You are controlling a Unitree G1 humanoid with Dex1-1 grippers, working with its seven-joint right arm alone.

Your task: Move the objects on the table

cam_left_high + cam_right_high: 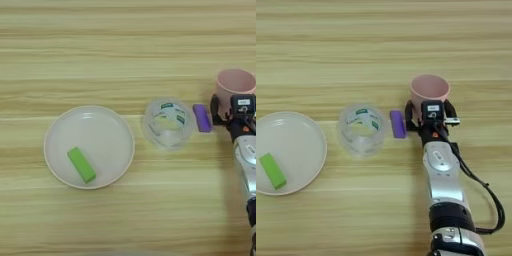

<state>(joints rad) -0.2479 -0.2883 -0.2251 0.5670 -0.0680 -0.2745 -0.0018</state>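
My silver forearm (443, 185) rises from the bottom edge at six o'clock, and my hand (428, 106) sits at the pink cup (429, 89), one black finger on each side of its near wall. I judge it spread around the cup but cannot tell whether it grips. The cup lies straight ahead at twelve. At nine o'clock, just beside the hand, the purple block (398, 124) points its long axis away from me; then the roll of clear tape (360, 130), then the plate (107, 125) holding the green block (81, 164), all on the bench (381, 45). Only the right eye shows the whole arm; only the left shows the whole plate.
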